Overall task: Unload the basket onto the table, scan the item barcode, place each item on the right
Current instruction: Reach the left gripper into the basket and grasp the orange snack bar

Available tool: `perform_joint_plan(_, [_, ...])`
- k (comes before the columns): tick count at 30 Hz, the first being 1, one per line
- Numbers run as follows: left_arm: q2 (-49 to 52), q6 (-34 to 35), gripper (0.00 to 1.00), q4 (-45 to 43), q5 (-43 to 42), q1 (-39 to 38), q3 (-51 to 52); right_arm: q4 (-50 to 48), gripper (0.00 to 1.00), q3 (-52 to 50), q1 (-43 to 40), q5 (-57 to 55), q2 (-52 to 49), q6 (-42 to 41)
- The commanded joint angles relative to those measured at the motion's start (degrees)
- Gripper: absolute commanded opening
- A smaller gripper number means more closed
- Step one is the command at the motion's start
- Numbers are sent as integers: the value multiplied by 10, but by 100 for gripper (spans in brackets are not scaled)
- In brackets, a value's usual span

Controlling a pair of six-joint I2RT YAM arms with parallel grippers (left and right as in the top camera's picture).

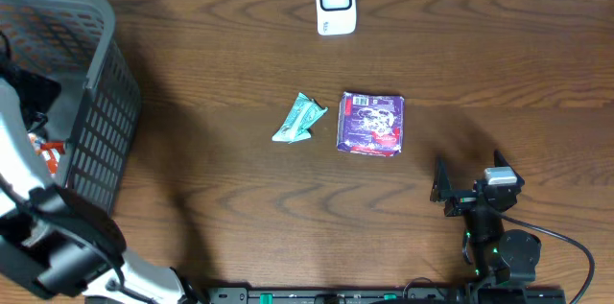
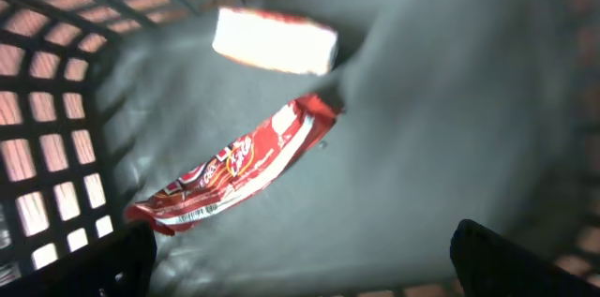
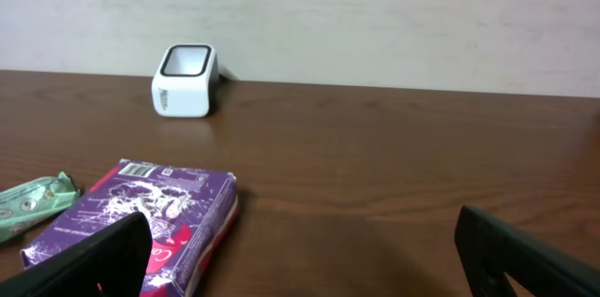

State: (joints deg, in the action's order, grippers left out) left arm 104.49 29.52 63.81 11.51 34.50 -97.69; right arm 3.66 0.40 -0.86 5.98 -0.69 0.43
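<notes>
Inside the basket (image 2: pixel 47 147), a blurred red wrapper (image 2: pixel 234 170) lies beneath parted left jaws; right jaws parted.

packet (image 1: pixel 300 119) left of box (image 1: pixel 371 124); scanner (image 1: pixel 336 2) behind both.

Grey basket (image 1: pixel 104 122) at left, white scanner (image 1: pixel 336 2), green packet (image 1: pixel 300 120) beside purple box (image 1: pixel 371 124)

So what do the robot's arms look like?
The right arm is black, with little green lights, a grey box near its wrist and a thin black cable. The left arm is white with black joints. Both have flat black fingers.
</notes>
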Motion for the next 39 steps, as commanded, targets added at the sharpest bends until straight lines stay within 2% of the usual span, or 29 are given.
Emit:
perform_joint_plan(1, [37,-35,99,0,1,9,19,2,99,-1,5,4,3,-8])
perform_joint_plan(12, [70,-54,99,-55,-6,73,127,2,99,-1,5,4,3,-8])
perform_joint_plan(15, [70,-112,99,-90,-77,86,147,2,99,-1,5,4,3,-8])
perform_joint_plan(16, [70,-152,99,-110,-135,88,158,2,99,-1,5,4,3,-8])
perform_joint_plan(18, [70,-172,99,-122,-159,88,167,2,99,-1,5,4,3,-8])
perform_joint_plan(29, [70,-172,98,-173,-160,87,233,2,99,-1,5,4,3,-8])
perform_joint_plan(31, [70,-172,79,-179,-160,87,246,2,99,-1,5,4,3,-8])
perform_joint_plan(33, [70,-172,35,-178,-160,87,250,2,99,-1,5,4,3,-8])
perform_joint_plan(34, [70,-170,20,-178,-160,87,250,2,99,-1,5,4,3,-8])
perform_joint_plan(35, [69,-161,11,-176,-161,87,249,2,99,-1,5,4,3,-8])
perform_joint_plan(36, [68,-152,8,-174,-161,87,249,2,99,-1,5,4,3,-8])
perform_joint_plan(39, [59,-146,7,-165,-183,87,230,2,99,-1,5,4,3,-8])
